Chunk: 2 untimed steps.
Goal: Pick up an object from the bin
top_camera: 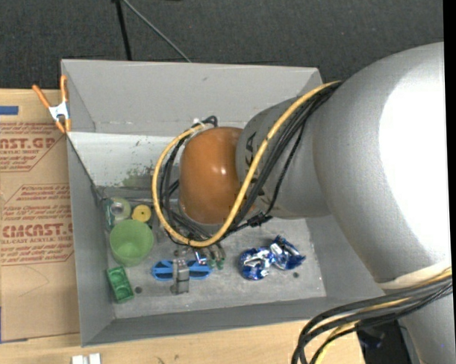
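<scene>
Gripper (pixel 181 279) is low in the grey bin (pixel 210 88), near its front wall; whether it is wide or narrow, I cannot tell. At the view's left of it is a round green cup (pixel 131 241), at the right a crumpled blue-white wrapper (pixel 269 260). Directly under it lies a flat blue piece (pixel 162 271). Further left are a small green block (pixel 118 284) and a yellow disc (pixel 142 214).

Matt grey sheet-metal bin (pixel 210 88), its floor dull, scuffed and speckled. At nine o'clock on the floor, a pale green round plastic cup (pixel 131 242), smooth with a soft sheen. At seven o'clock, a flat blue plastic piece (pixel 162 271), smooth. At four o'clock, a crinkled blue-and-white foil wrapper (pixel 270 259), shiny. Above the centre, the arm's glossy orange dome cover (pixel 205 178); the grey arm casing (pixel 384 157) looks smooth and satin.
</scene>
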Each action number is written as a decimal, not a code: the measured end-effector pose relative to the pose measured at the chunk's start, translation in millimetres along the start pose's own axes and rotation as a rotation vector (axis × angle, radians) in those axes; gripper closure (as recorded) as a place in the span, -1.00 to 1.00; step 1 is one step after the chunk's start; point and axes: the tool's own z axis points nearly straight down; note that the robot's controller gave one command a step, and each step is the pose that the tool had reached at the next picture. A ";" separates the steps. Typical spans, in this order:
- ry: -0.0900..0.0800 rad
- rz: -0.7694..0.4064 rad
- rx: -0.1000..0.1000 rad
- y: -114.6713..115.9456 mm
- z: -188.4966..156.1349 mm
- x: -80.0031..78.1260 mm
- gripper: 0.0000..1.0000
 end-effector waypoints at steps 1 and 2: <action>0.004 0.030 0.003 -12.2 1.5 25.5 -1.00; -0.001 0.079 0.002 -3.5 31.6 35.0 -1.00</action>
